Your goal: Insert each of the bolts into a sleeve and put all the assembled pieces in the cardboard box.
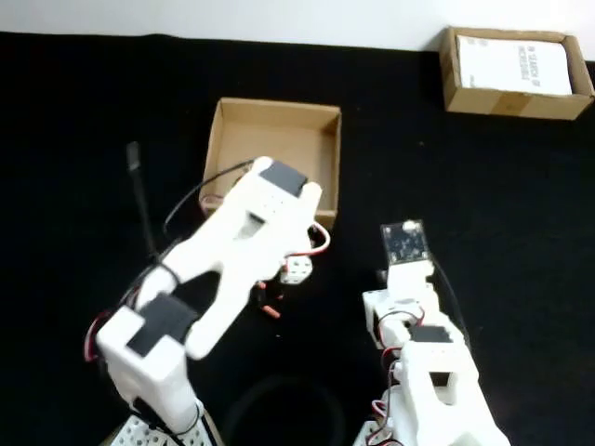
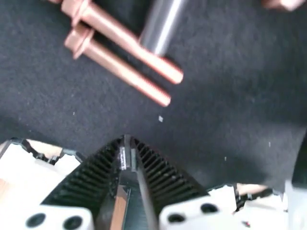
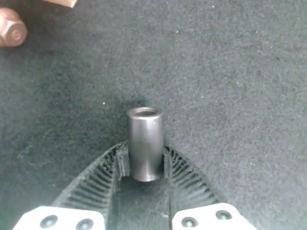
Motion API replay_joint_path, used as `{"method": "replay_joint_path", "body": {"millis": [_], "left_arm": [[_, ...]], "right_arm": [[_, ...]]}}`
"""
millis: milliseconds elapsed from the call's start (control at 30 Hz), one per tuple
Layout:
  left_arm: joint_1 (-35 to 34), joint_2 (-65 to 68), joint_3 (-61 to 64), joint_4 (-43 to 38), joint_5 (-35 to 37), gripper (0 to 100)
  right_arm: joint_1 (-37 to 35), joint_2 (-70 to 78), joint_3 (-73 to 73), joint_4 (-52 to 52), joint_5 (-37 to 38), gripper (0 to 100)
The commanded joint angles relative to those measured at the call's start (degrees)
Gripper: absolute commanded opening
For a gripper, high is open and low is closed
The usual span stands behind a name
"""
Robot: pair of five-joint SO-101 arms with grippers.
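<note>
Two copper bolts (image 2: 117, 67) lie side by side on the black mat just ahead of my left gripper (image 2: 125, 143), which is shut with nothing between its fingers. A grey sleeve (image 2: 160, 24) lies across the farther bolt (image 2: 122, 36). In the high view the left gripper (image 1: 296, 269) hovers just in front of the cardboard box (image 1: 223, 139), with a bolt (image 1: 270, 308) beside it. My right gripper (image 3: 144, 153) is shut on a dark grey sleeve (image 3: 144, 141), held with its open end pointing away over the mat.
A second cardboard box (image 1: 511, 98) with a white sheet in it stands at the back right. A bolt head (image 3: 12, 32) and a cardboard corner (image 3: 62, 2) show in the right wrist view. Black mat (image 1: 483, 204) covers the table.
</note>
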Motion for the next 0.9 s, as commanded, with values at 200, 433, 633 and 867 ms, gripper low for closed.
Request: {"method": "replay_joint_path", "body": {"millis": [200,433,633,867], "left_arm": [[-4.70,6.46,-3.74,1.32,2.46,17],[-6.29,6.90,-3.74,1.14,2.20,15],[-10.42,6.99,-2.42,0.88,1.14,15],[-11.30,6.99,6.55,-8.18,0.44,15]], "right_arm": [[0.66,0.04,0.40,-1.89,-0.62,0.7],[0.66,0.04,0.40,-1.89,-0.62,0.7],[1.19,0.04,0.31,-1.89,-0.62,0.7],[2.51,0.04,0.13,-1.89,-0.62,0.7]]}}
